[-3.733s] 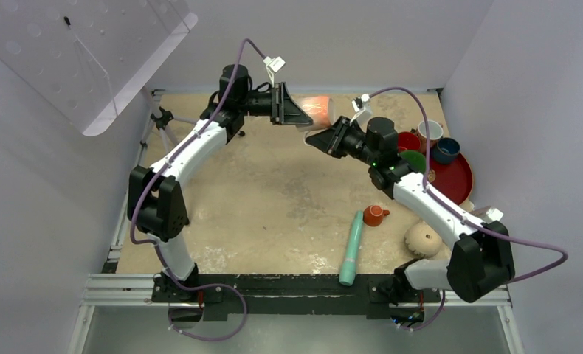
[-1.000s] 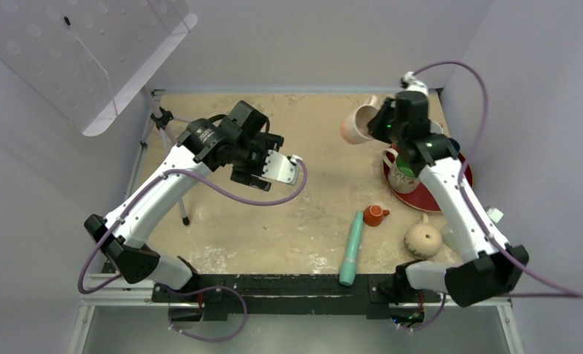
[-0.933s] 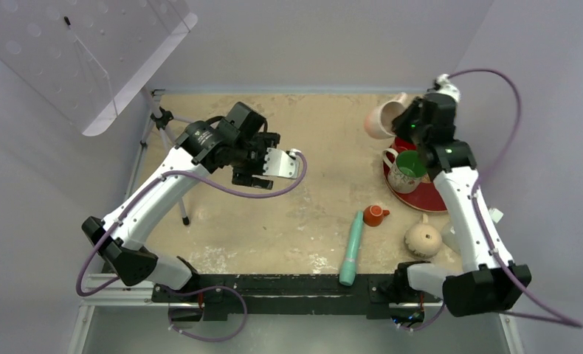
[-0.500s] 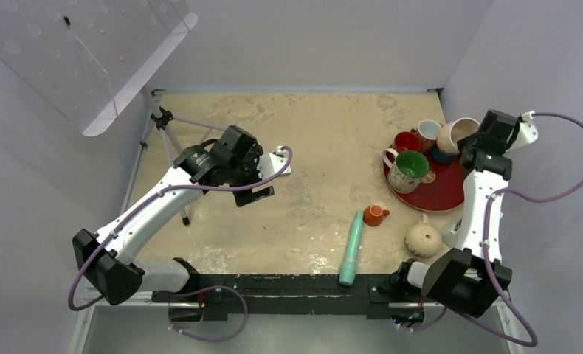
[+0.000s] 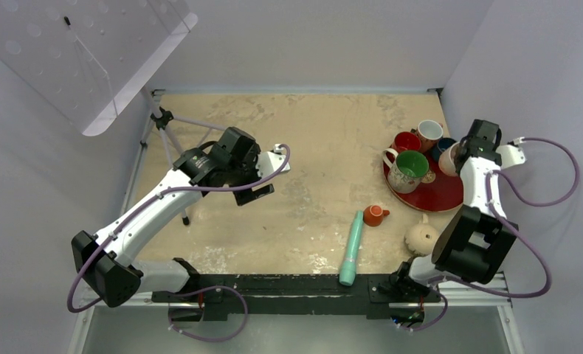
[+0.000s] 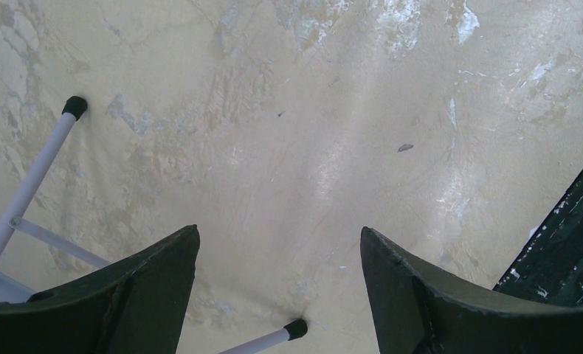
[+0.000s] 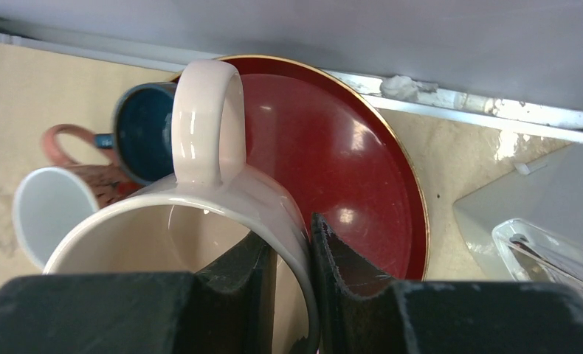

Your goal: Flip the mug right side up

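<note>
Rounded beige ceramic teapot (image 5: 423, 238) sits on worktop (image 5: 311, 147) by right arm's base, apparently upright. Judged rigid, glaze-slick, chippable; take small loop handle (image 5: 422, 219) or belly. Left gripper (image 6: 280, 273) spread, empty; right gripper (image 7: 292, 247) pinches pale glossy mug (image 7: 200, 184) by rim

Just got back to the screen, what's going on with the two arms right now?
The right gripper is pinching the wall of a pale mug, one finger inside and one outside, holding it over the red tray. The left gripper hangs open and empty above the table. The rounded beige teapot sits untouched near the right arm's base, seemingly upright.
</note>
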Controlling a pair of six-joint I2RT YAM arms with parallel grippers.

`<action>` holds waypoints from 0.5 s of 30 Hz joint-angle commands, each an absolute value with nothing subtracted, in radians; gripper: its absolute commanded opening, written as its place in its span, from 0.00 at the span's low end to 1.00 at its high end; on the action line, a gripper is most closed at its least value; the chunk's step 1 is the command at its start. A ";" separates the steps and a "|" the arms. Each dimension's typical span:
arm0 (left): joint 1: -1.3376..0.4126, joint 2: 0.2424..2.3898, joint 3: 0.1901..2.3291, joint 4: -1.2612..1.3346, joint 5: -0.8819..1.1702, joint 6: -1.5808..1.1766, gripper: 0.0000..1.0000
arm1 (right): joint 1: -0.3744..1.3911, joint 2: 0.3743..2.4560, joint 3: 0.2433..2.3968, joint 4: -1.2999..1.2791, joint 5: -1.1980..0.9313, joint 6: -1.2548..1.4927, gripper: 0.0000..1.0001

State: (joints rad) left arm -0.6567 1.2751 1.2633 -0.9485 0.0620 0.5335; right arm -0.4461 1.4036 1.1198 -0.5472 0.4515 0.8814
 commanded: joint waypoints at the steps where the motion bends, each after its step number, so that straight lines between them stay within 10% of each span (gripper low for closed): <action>1: -0.651 1.285 1.262 -0.921 0.040 0.507 0.83 | -0.447 1.456 1.148 -0.501 0.535 0.971 0.00; 15: -0.617 1.359 1.284 -0.924 0.032 0.494 0.83 | -0.445 1.660 1.193 -0.467 0.464 0.985 0.00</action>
